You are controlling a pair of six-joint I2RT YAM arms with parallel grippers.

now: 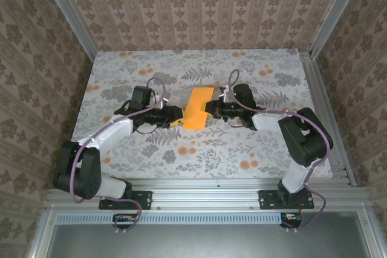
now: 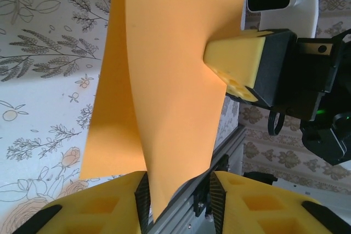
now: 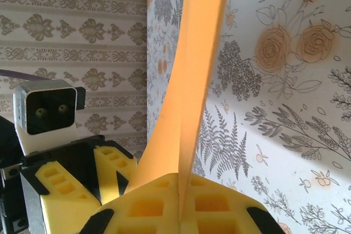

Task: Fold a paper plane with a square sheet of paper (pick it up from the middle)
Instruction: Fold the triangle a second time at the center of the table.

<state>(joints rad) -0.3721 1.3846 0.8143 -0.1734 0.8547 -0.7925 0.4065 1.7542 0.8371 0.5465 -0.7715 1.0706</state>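
Paper [image 1: 196,110], orange and creased; right fingers [image 3: 159,206] tight on one edge; left fingers [image 2: 233,195] apart around the other.

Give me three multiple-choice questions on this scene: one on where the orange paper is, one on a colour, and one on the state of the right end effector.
1. Where is the bright-orange creased sheet of paper?
A. flat in a tray
B. held between the left end effector and the right end effector
C. crumpled in a bin

2. What colour are the end effectors' blocky fingers?
A. yellow
B. blue
C. white

3. How is the right end effector?
A. wide open
B. shut on the paper
C. shut on nothing

Answers:
1 B, the top view shows the sheet spanning the two.
2 A, both wrist views show yellow.
3 B, the right wrist view shows its fingers pinching the sheet.
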